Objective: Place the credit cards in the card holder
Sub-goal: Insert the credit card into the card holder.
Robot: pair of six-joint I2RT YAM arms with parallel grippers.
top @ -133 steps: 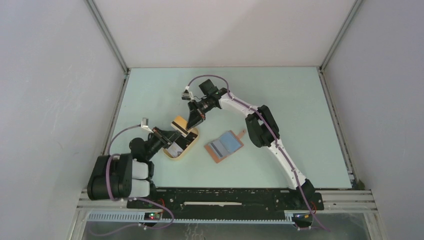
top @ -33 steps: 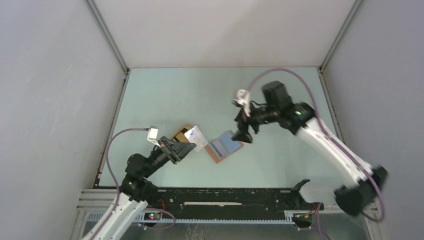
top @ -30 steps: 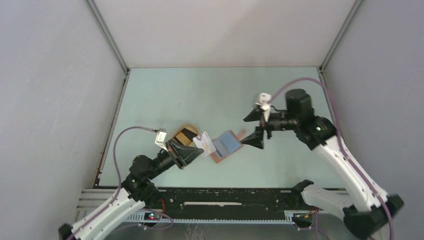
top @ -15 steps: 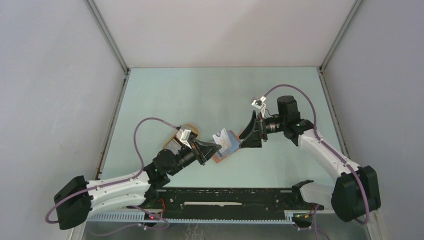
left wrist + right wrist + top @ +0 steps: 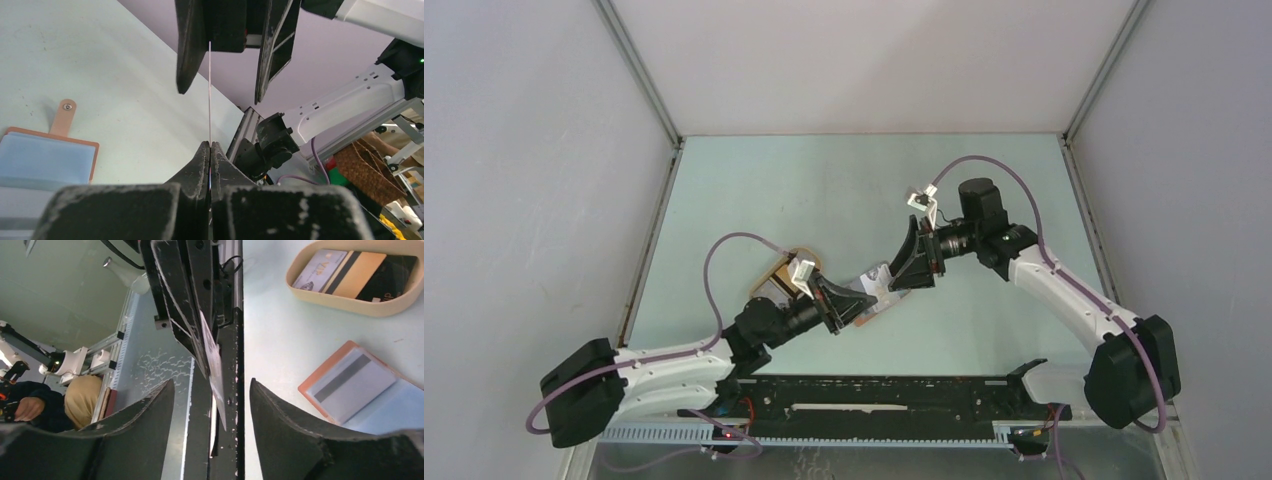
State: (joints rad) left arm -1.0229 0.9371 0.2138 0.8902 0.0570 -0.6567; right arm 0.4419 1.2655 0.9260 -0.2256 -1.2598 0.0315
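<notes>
— Where is the card holder (image 5: 881, 309) in the overhead view?
— Mostly hidden. The left gripper (image 5: 856, 299) and right gripper (image 5: 902, 270) meet above it. Only a brown sliver shows, just below the white credit card (image 5: 871, 279).
— And in the left wrist view?
— The white credit card is edge-on there, a thin line, so its face cannot be read. The card holder runs off the left edge and under the left gripper.
— The tan tray (image 5: 350, 304)?
— In the right wrist view it sits at 1 o'clock, clipped by the top edge. In the overhead view the left arm (image 5: 769, 322) covers part of it.
</notes>
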